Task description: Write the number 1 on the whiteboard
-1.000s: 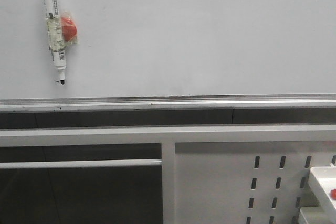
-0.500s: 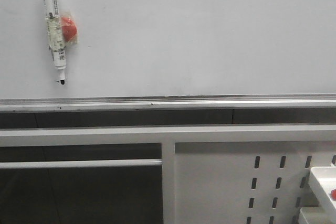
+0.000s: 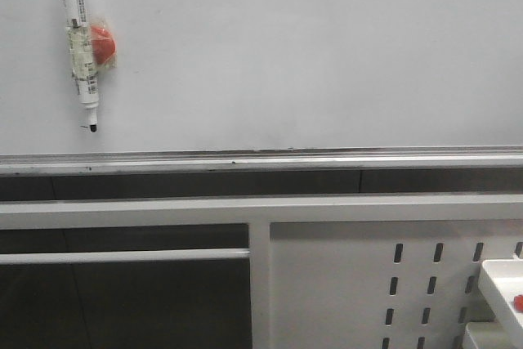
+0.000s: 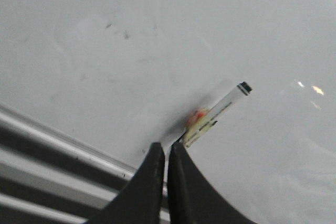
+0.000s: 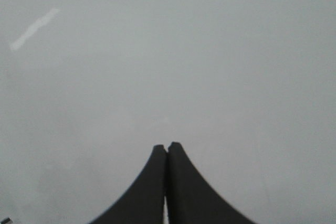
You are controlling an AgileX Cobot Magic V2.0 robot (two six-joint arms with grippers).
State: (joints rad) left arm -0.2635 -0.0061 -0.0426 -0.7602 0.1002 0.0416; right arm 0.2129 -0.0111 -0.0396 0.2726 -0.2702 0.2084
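The whiteboard point(image 3: 294, 55) fills the upper front view, with its silver rail point(image 3: 261, 158) along the lower edge. No number 1 shows on it; only a tiny dark dash point(image 3: 84, 127) sits by the marker's tip. A white marker point(image 3: 82, 46), tip down, with a red magnet point(image 3: 104, 43) taped on, lies against the board at upper left. In the left wrist view my left gripper point(image 4: 167, 145) is shut and empty, its tips still well away from the marker point(image 4: 220, 109) on the board point(image 4: 115, 45). My right gripper point(image 5: 167, 146) is shut and faces bare board point(image 5: 168, 51). Neither gripper shows in the front view.
Below the board runs a white metal frame point(image 3: 261, 206) with a slotted panel point(image 3: 343, 284) at lower right. A white tray point(image 3: 500, 284) holding something small and red point(image 3: 517, 302) sits at the right edge.
The whole front view has slid a few pixels to the left. The marker sits slightly further left, and its black top end has left the picture. No new mark shows on the board.
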